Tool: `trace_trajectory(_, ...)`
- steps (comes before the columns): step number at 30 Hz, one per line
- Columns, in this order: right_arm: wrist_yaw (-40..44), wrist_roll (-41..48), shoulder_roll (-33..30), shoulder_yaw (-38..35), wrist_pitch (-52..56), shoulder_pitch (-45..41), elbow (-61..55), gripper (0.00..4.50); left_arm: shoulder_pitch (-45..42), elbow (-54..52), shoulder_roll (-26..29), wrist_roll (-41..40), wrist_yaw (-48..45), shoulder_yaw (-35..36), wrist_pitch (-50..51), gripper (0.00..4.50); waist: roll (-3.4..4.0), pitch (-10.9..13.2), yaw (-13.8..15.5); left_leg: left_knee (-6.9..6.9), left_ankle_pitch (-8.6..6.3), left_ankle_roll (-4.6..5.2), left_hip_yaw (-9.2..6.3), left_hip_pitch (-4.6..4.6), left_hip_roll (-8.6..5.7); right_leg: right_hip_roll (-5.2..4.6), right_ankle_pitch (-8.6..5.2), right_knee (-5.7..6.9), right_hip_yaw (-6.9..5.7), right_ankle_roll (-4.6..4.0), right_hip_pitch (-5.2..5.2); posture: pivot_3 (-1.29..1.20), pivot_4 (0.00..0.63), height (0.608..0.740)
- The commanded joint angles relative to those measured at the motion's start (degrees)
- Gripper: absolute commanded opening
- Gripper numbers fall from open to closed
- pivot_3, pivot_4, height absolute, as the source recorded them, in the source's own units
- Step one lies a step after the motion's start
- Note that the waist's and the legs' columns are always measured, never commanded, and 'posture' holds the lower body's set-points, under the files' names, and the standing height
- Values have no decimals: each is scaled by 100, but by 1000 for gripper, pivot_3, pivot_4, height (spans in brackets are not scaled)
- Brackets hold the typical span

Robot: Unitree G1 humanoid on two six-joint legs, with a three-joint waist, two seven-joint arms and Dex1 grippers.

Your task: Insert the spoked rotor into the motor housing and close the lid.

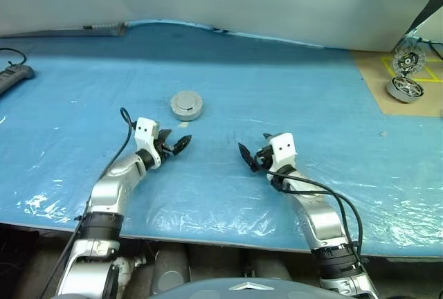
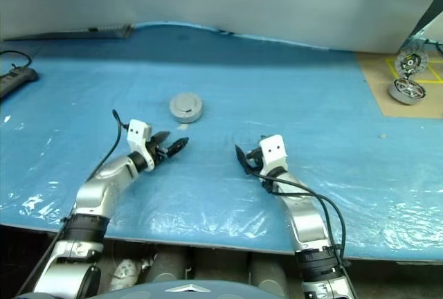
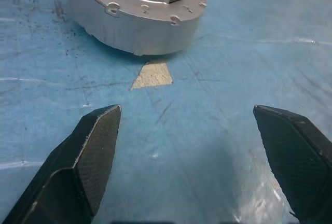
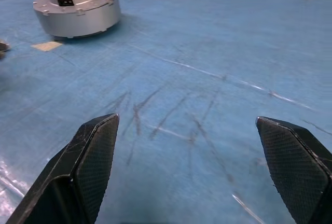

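Left wrist view: the motor housing [image 3: 136,14] sits closed on the blue bench [image 1: 277,91], lid [image 1: 186,100] on, just ahead of my left tool [image 1: 173,145]; both left and right tool [image 1: 250,158] stand open and empty; I judge the job finished, only backing away remains.

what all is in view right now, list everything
motor housing with lid on: one, grey, round, on the blue sheet ahead of the left gripper, untouched
tape mark: one, tan, on the sheet just in front of the housing
blue sheet: one, covers the table
cardboard: one, brown with yellow lines, far right
motor parts: two, silver, on the cardboard
power strip: one, dark, far left edge
left gripper: one, black fingers open, empty
right gripper: one, black fingers open, empty
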Motion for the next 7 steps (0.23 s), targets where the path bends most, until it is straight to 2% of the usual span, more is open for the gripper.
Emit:
trace_trajectory(1,100,136,-35,-108,-226,175,-457,4500,318,-89,-2,522,32,-185,-1071,4420,-2,1,-2,-2,0,0,0,0,0,0,1,0,0,3,-2,0,150,740)
trace_trajectory(4,206,195,-53,-93,-247,315,-600,4500,487,-27,-30,781,-39,-299,-1830,4420,-3,5,-2,-11,-1,0,-5,-1,1,1,4,-4,1,15,-6,0,150,740)
trace_trajectory(7,251,181,-52,-42,-306,391,-681,4500,496,81,-161,739,-54,-267,-2170,4420,-3,5,-1,-11,-1,0,-6,-11,0,0,3,-5,2,17,-15,0,150,740)
